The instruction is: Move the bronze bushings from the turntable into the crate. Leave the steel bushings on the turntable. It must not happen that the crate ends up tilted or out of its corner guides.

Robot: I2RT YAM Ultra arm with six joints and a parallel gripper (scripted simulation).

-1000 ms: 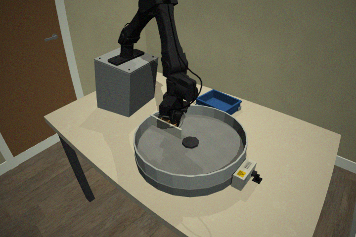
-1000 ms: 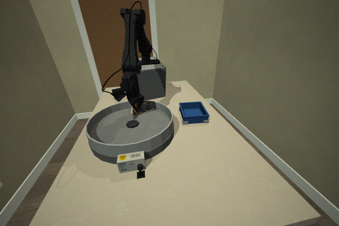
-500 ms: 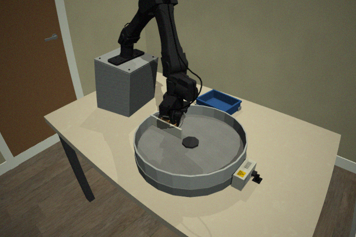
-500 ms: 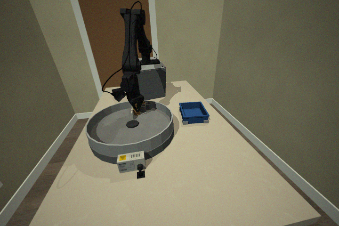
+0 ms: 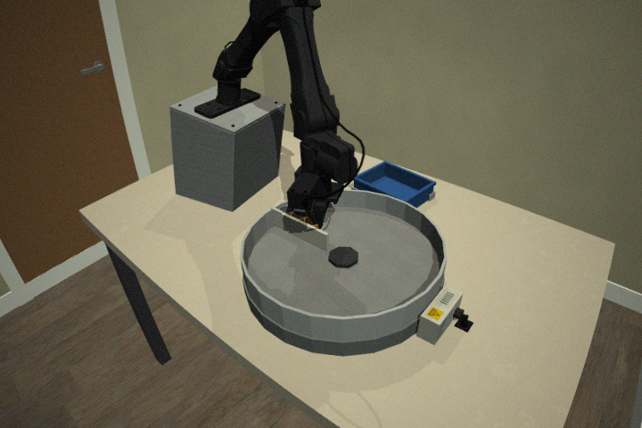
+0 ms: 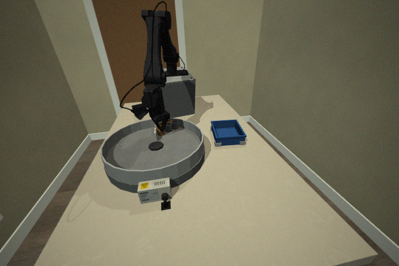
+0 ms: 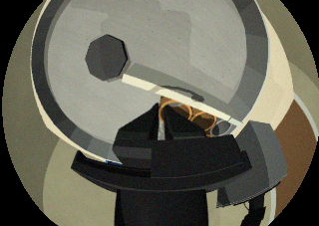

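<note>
My gripper points down inside the turntable. Its fingers are nearly together on the wall of a bronze bushing, one finger inside the ring and one outside. Whether the bushing is off the surface is unclear. Another bronze bushing stands beside it along the divider, with a steel bushing farther out. Grey steel bushings also show behind the gripper in the exterior view. The blue crate looks empty.
A pale upright divider runs from the rim towards the dark hub, close beside the fingers. The raised turntable wall surrounds the gripper. A control box sits outside it.
</note>
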